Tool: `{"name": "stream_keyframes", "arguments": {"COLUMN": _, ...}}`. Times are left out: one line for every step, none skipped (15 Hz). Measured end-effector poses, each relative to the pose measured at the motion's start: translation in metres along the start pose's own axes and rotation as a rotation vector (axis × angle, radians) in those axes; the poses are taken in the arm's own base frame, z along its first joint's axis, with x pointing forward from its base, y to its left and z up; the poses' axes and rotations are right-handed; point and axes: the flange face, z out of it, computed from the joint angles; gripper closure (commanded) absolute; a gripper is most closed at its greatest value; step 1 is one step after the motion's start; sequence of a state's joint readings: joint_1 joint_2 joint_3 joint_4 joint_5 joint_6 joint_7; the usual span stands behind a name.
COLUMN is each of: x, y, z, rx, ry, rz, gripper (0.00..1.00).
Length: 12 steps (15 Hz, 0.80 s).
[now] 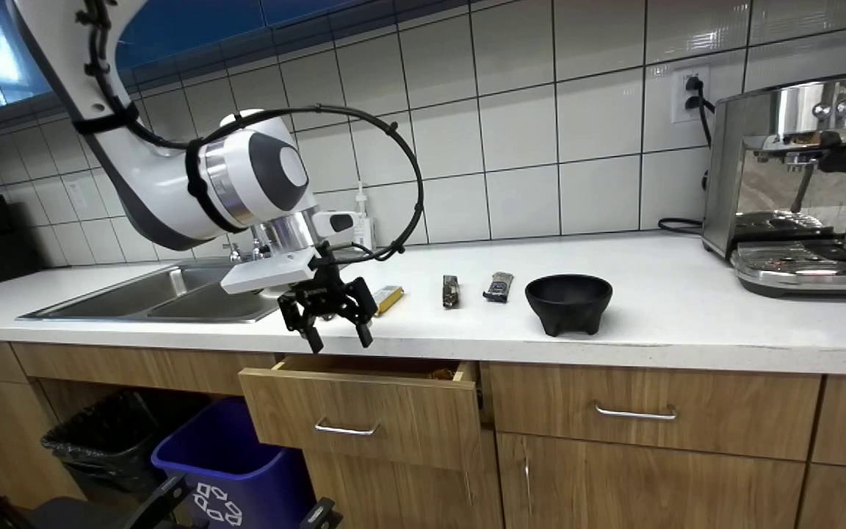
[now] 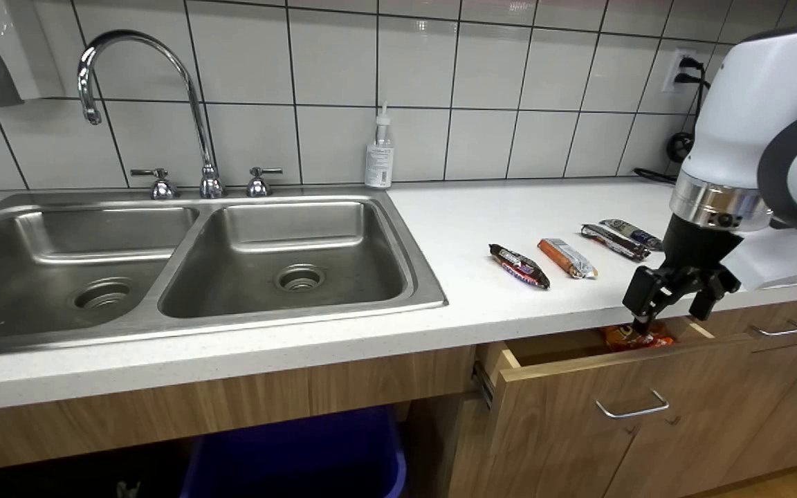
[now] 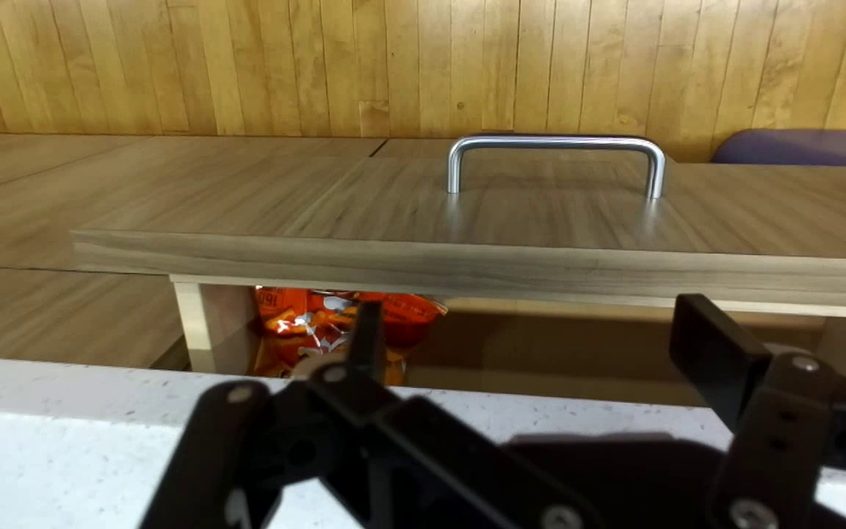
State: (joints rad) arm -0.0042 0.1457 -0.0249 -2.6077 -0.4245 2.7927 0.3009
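My gripper (image 1: 341, 343) is open and empty, pointing down above the countertop's front edge and a pulled-out wooden drawer (image 1: 283, 411). It also shows in an exterior view (image 2: 670, 317) and in the wrist view (image 3: 529, 330). The drawer (image 2: 557, 401) has a silver bar handle (image 3: 555, 143). An orange snack bag (image 2: 621, 337) lies inside at one end; it shows partly behind a finger in the wrist view (image 3: 298, 316). On the counter behind the gripper lie several wrapped bars: an orange one (image 2: 568, 258), a dark red-and-blue-edged one (image 2: 519, 268) and dark ones (image 1: 450, 292) (image 1: 498, 287).
A black footed bowl (image 1: 568, 303) stands on the white countertop (image 1: 673, 308). An espresso machine (image 1: 731, 184) stands beyond it. A double steel sink (image 2: 426, 290) with a faucet (image 2: 198, 117) and a pump bottle (image 2: 379, 162) is beside the bars. A blue recycling bin (image 1: 247, 477) stands below.
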Motion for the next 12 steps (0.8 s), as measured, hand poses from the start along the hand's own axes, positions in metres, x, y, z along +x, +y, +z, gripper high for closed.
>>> {"name": "stream_keyframes", "arguments": {"x": 0.002, "y": -0.001, "z": 0.004, "rx": 0.000, "ry": -0.005, "rz": 0.000, "gripper": 0.00}}
{"name": "stream_keyframes", "arguments": {"x": 0.005, "y": -0.002, "z": 0.008, "rx": 0.001, "ry": -0.009, "rz": 0.001, "gripper": 0.00}}
{"name": "stream_keyframes", "arguments": {"x": 0.007, "y": -0.003, "z": 0.012, "rx": 0.002, "ry": -0.014, "rz": 0.001, "gripper": 0.00}}
{"name": "stream_keyframes", "arguments": {"x": 0.010, "y": -0.004, "z": 0.017, "rx": 0.002, "ry": -0.016, "rz": 0.002, "gripper": 0.00}}
{"name": "stream_keyframes", "arguments": {"x": 0.012, "y": -0.004, "z": 0.021, "rx": 0.004, "ry": -0.018, "rz": 0.005, "gripper": 0.00}}
{"name": "stream_keyframes", "arguments": {"x": 0.015, "y": -0.005, "z": 0.024, "rx": 0.007, "ry": -0.020, "rz": 0.014, "gripper": 0.00}}
{"name": "stream_keyframes", "arguments": {"x": 0.018, "y": -0.006, "z": 0.028, "rx": 0.013, "ry": -0.020, "rz": 0.025, "gripper": 0.00}}
{"name": "stream_keyframes", "arguments": {"x": 0.021, "y": -0.007, "z": 0.031, "rx": 0.017, "ry": -0.020, "rz": 0.034, "gripper": 0.00}}
{"name": "stream_keyframes", "arguments": {"x": 0.024, "y": -0.009, "z": 0.034, "rx": 0.023, "ry": -0.022, "rz": 0.045, "gripper": 0.00}}
{"name": "stream_keyframes", "arguments": {"x": 0.026, "y": -0.011, "z": 0.036, "rx": 0.028, "ry": -0.026, "rz": 0.057, "gripper": 0.00}}
{"name": "stream_keyframes", "arguments": {"x": 0.028, "y": -0.013, "z": 0.038, "rx": 0.034, "ry": -0.030, "rz": 0.071, "gripper": 0.00}}
{"name": "stream_keyframes", "arguments": {"x": 0.031, "y": -0.014, "z": 0.040, "rx": 0.039, "ry": -0.032, "rz": 0.085, "gripper": 0.00}}
